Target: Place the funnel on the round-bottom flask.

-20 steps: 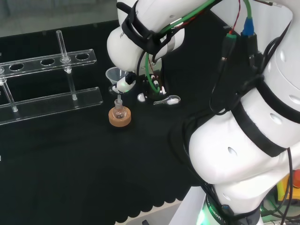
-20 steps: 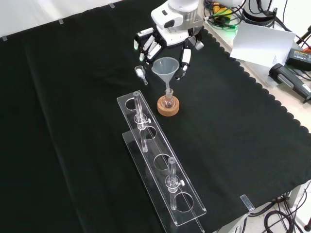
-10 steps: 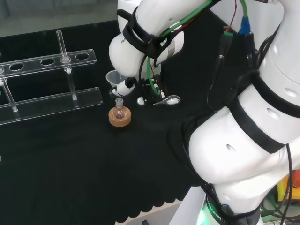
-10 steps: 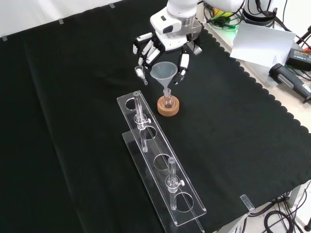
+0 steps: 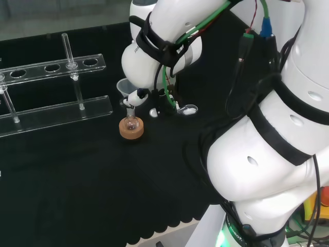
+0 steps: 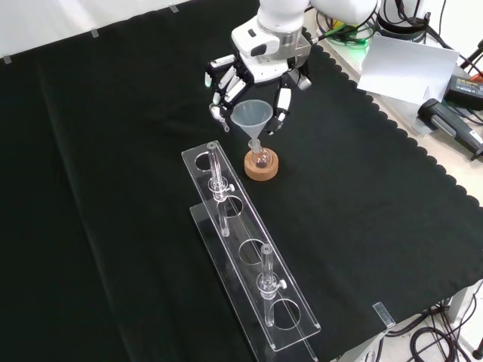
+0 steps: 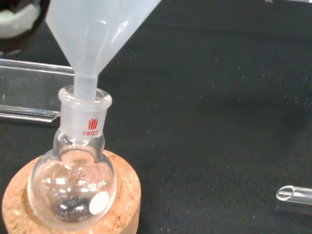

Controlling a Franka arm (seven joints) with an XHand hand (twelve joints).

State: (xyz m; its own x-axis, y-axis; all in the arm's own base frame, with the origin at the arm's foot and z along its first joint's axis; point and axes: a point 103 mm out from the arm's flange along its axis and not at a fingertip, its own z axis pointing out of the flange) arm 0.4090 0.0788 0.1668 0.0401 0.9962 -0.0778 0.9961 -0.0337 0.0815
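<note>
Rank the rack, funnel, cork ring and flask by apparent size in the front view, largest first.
1. Rack, by far the largest.
2. Funnel.
3. Cork ring, close to the funnel's size, so those two are unsure.
4. Flask, smallest, sitting within the ring.

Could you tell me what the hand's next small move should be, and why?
Probably lower a little more, then let go. In the wrist view the funnel stem has already entered the flask neck, but its cone has not yet settled on the rim, and the hand holds it over the cork stand.
</note>
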